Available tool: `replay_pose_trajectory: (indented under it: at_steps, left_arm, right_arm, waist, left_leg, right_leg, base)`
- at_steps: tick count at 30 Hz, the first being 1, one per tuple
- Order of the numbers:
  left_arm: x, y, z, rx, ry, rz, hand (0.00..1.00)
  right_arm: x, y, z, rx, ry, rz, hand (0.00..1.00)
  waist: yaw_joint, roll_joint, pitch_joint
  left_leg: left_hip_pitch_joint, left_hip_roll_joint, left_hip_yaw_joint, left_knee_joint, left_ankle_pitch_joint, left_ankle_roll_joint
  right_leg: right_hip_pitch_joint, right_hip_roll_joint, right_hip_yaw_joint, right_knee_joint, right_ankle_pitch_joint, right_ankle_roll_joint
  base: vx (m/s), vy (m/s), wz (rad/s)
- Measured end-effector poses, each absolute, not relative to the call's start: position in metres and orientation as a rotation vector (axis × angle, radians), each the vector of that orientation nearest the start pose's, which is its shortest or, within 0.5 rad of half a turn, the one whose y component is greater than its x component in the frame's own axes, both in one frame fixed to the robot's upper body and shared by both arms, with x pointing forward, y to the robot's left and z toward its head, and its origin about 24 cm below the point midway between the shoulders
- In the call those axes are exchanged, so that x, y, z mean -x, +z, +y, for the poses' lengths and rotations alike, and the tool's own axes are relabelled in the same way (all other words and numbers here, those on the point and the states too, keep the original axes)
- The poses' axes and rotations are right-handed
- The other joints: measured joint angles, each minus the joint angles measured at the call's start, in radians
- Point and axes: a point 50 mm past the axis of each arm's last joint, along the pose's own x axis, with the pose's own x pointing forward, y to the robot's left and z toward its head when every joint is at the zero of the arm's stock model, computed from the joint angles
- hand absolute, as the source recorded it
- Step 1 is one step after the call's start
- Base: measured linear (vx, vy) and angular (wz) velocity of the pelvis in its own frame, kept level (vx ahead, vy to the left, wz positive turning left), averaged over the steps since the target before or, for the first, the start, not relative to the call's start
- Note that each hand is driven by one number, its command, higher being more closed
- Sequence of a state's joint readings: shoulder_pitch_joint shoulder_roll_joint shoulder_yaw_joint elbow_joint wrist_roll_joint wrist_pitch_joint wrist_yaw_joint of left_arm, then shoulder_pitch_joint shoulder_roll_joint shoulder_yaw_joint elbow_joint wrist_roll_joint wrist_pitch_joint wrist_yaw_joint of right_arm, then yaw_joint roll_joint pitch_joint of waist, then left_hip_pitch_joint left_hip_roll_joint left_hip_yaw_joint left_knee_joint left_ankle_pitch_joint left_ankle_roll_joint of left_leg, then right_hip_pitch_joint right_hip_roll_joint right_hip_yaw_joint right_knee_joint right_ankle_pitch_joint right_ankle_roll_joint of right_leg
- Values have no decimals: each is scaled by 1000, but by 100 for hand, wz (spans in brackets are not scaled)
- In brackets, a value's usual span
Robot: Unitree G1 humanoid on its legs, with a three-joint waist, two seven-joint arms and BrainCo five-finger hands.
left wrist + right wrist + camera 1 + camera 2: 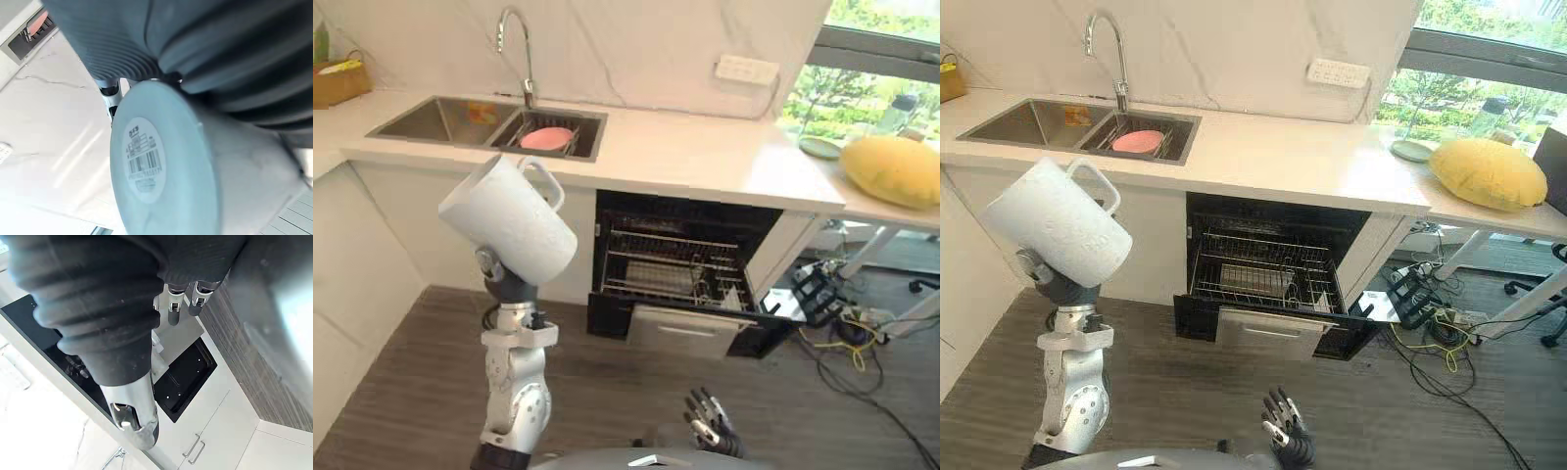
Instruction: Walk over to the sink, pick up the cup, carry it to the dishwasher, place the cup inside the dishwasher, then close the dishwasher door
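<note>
Left eye view has the cup (509, 220) aloft on the left hand (234, 54), tilted, its long axis running from 10 to 4 o'clock. How that hand grips it I cannot tell. The dishwasher (685, 211) stands open at 3 o'clock of the cup, its door (690, 331) dropped, with white cabinet front between them. The right hand (710, 423) hangs low at 5 o'clock, fingers loosely spread, empty. The sink (440, 119) lies at 12 o'clock.
</note>
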State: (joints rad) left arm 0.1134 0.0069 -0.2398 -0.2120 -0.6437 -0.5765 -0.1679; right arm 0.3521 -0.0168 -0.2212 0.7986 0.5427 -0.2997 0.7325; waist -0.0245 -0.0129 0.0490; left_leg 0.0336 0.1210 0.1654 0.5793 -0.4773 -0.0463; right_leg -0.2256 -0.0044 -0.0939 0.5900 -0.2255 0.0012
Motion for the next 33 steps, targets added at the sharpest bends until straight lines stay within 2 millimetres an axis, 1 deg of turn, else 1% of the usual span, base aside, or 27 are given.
replay_pose_trajectory:
  at_steps: [1, 3, 4, 5, 6, 9, 12, 14, 15, 16, 17, 18, 19, 20, 21, 22, 23, 24, 25, 26, 27, 28, 29, 30, 31, 32, 33]
  left_arm:
    - [-211, 109, 127, 668, -190, -643, 100]
    - [-211, 109, 127, 668, -189, -643, 100]
    - [-211, 109, 128, 668, -188, -643, 100]
    - [-211, 109, 128, 667, -185, -645, 100]
    - [-211, 109, 129, 669, -176, -648, 100]
    - [-207, 107, 133, 680, -115, -660, 100]
    - [-209, 97, 137, 661, -43, -626, 100]
    - [-210, 85, 141, 651, 22, -574, 100]
    - [-210, 79, 144, 648, 61, -545, 100]
    - [-209, 77, 146, 649, 79, -537, 100]
    - [-208, 75, 148, 651, 104, -529, 100]
    - [-206, 72, 152, 650, 137, -517, 100]
    - [-206, 69, 153, 639, 138, -501, 100]
    - [-206, 66, 153, 621, 135, -487, 100]
    - [-207, 59, 154, 590, 129, -451, 100]
    - [-207, 55, 155, 562, 114, -428, 100]
    - [-207, 54, 154, 550, 103, -424, 100]
    - [-207, 54, 154, 523, 84, -421, 100]
    - [-206, 54, 155, 508, 76, -417, 100]
    - [-205, 52, 156, 503, 81, -409, 100]
    - [-202, 49, 161, 490, 100, -394, 100]
    - [-202, 49, 166, 479, 117, -401, 100]
    - [-202, 50, 169, 473, 122, -406, 100]
    - [-201, 51, 172, 457, 123, -407, 100]
    - [-201, 51, 174, 448, 119, -407, 100]
    - [-201, 52, 173, 437, 99, -409, 100]
    - [-202, 54, 170, 433, 66, -416, 100]
  right_arm:
    - [-64, -126, -192, -663, 3, 514, 0]
    - [-64, -126, -192, -662, 2, 513, 0]
    - [-64, -126, -193, -662, -2, 513, 0]
    - [-63, -126, -194, -662, -9, 511, 0]
    - [-62, -127, -194, -661, -15, 514, 0]
    - [-59, -127, -196, -651, -53, 525, 0]
    - [-54, -129, -199, -645, -109, 543, 0]
    - [-55, -128, -205, -625, -158, 537, 0]
    - [-57, -128, -209, -618, -193, 527, 0]
    - [-58, -128, -211, -614, -209, 522, 0]
    - [-59, -127, -215, -605, -240, 511, 0]
    - [-60, -126, -223, -590, -271, 504, 0]
    - [-61, -126, -227, -586, -299, 500, 0]
    - [-61, -126, -232, -586, -317, 494, 0]
    - [-61, -126, -237, -600, -354, 477, 0]
    - [-63, -125, -242, -610, -390, 451, 0]
    - [-64, -124, -246, -606, -403, 438, 0]
    - [-66, -124, -253, -598, -421, 429, 0]
    - [-67, -123, -261, -586, -440, 427, 0]
    - [-66, -123, -264, -583, -450, 428, 0]
    - [-64, -125, -263, -597, -460, 434, 0]
    - [-65, -126, -263, -605, -452, 431, 0]
    - [-64, -126, -264, -604, -455, 431, 0]
    - [-65, -125, -266, -604, -461, 423, 0]
    - [-65, -124, -268, -603, -466, 415, 0]
    - [-71, -121, -272, -614, -487, 374, 0]
    - [-75, -119, -277, -616, -507, 339, 0]
  waist:
    - [0, 5, 2]
    - [0, -3, -3]
    - [-2, 11, 4]
    - [-1, 5, 0]
    - [4, 13, -9]
    - [9, 16, -35]
    - [-1, 16, -43]
    - [-2, 30, -45]
    - [-2, 35, -44]
    - [0, 39, -38]
    - [3, 45, -22]
    - [13, 55, -13]
    - [12, 63, -9]
    - [9, 61, -8]
    - [2, 50, -7]
    - [-4, 37, -1]
    - [-5, 33, 1]
    - [-6, 31, 2]
    - [-6, 33, 4]
    - [-5, 34, 3]
    - [-17, 17, 1]
    - [-29, -10, 3]
    - [-32, -14, 10]
    - [-33, -24, 23]
    - [-33, -31, 28]
    - [-30, -29, 34]
    - [-32, -20, 36]
  left_leg:
    - [0, 0, 0, 0, 0, 0]
    - [0, 0, 0, 0, 0, 0]
    - [0, 1, 2, -1, 0, 0]
    - [2, 4, 10, -5, 0, 0]
    - [1, 14, 28, -14, 1, -1]
    - [24, 21, 62, -83, 19, -18]
    - [62, 27, 77, -162, 45, -32]
    - [74, 39, 81, -173, 49, -47]
    - [35, 54, 86, -73, 55, -53]
    - [-7, 70, 83, 23, 68, -54]
    - [-75, 95, 74, 189, 108, -46]
    - [-162, 120, 42, 357, 145, -49]
    - [-204, 122, 24, 410, 121, -20]
    - [-215, 119, 24, 394, 106, -7]
    - [-223, 105, 26, 314, 88, 2]
    - [-220, 89, 25, 178, 87, 7]
    - [-218, 82, 18, 100, 91, 6]
    - [-209, 64, -35, -71, 143, 4]
    - [-188, 59, -94, -200, 259, -21]
    - [-166, 55, -107, -235, 339, -50]
    - [-129, 20, -87, -244, 329, -70]
    - [-138, 5, -81, -182, 294, -57]
    - [-153, 2, -88, -135, 270, -54]
    - [-184, -12, -123, -47, 238, -38]
    - [-190, -20, -137, -17, 226, -31]
    - [-191, -27, -141, 21, 192, -28]
    - [-189, -30, -139, 34, 156, -27]
  right_leg:
    - [0, 0, 0, 0, 0, 0]
    - [0, 0, 0, 0, 0, 0]
    - [-4, 1, 1, 0, 0, 0]
    - [-8, 3, -1, -2, -4, 1]
    - [-15, 3, -7, -9, -16, -4]
    - [-8, -48, -107, -38, -9, -4]
    - [10, -47, -139, -64, -17, -2]
    - [16, -34, -145, -65, -48, -3]
    - [23, -31, -145, -66, -61, -3]
    - [28, -31, -144, -66, -64, -7]
    - [47, -32, -143, -66, -60, -8]
    - [68, -34, -142, -70, -68, -12]
    - [107, -42, -140, -96, -70, -9]
    - [132, -50, -138, -117, -66, -1]
    - [180, -76, -133, -165, -55, 18]
    - [218, -103, -121, -205, -42, 40]
    - [230, -117, -113, -222, -36, 52]
    - [244, -136, -92, -250, -25, 71]
    - [263, -150, -62, -277, -20, 105]
    - [273, -153, -46, -291, -19, 123]
    - [308, -172, -13, -319, -21, 136]
    - [322, -182, 7, -338, -20, 135]
    - [328, -185, 18, -343, -20, 140]
    - [330, -198, 37, -347, -18, 171]
    - [331, -203, 49, -347, -16, 179]
    - [327, -210, 79, -346, -9, 192]
    - [326, -213, 89, -346, -9, 199]
  base:
    - [0, 0, 0]
    - [0, 0, 0]
    - [-16, -5, -5]
    - [-12, -18, -17]
    - [17, -7, -33]
    - [81, 5, -36]
    - [143, -42, -2]
    - [218, -69, 13]
    - [187, -40, 15]
    - [234, -47, 5]
    - [209, -11, -13]
    - [271, 48, -13]
    - [242, 92, -7]
    - [275, 119, 5]
    - [317, 179, 1]
    - [308, 200, -6]
    - [276, 270, -26]
    - [205, 305, -46]
    - [196, 332, -56]
    - [212, 305, -53]
    - [204, 255, -34]
    - [199, 240, -23]
    - [157, 259, -24]
    - [109, 210, -32]
    - [105, 236, -58]
    - [83, 224, -60]
    - [73, 296, -53]
